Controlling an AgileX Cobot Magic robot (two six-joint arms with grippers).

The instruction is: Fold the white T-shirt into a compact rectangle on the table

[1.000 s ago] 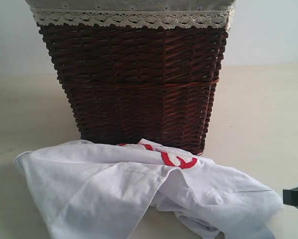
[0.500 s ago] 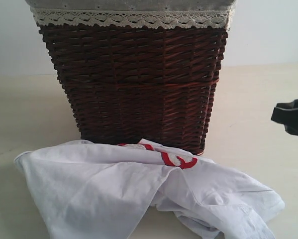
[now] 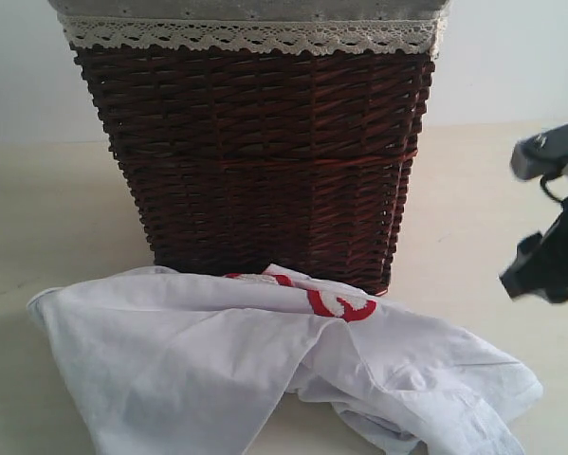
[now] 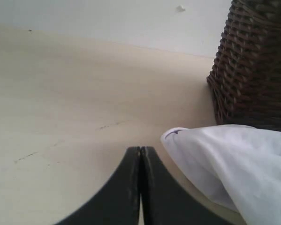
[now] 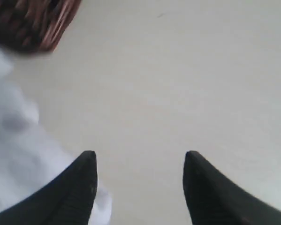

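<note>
Shirt, where: white shirt [image 3: 217,360] lies in a crumpled heap on the table [image 3: 56,209], nearest the cam, far edge touching the basket [image 3: 265,171] foot.
Shirt, near R hem: lies slightly different vs 1 s ago, folds resettled at the near-right corner; rest of the heap unchanged.
R grip: R gripper [image 5: 140,159] was low at the right edge of the ext. view 1 s ago, now higher and further in frame, clear of the cloth. Jaws stand apart, nothing between them, bare table below, blurred white cloth just beside one finger.
L grip: L gripper [image 4: 140,154] has jaws pressed together, empty, well above the table, away from the shirt's left corner, not touching as far as I can tell. Not in the ext. view.
Meaning: prob. R only came near that hem and lifted off. Nothing is held now, no fold made, shirt needs spreading flat first. Task barely begun.
Long axis: left-right across the ext. view, parallel to the basket front.
Pointing: collar vs hem can't tell, too bunched. One rounded corner ends at the left.
Print: red lettering [image 3: 336,303] shows face up on the far side, right of centre, half buried in a fold.
</note>
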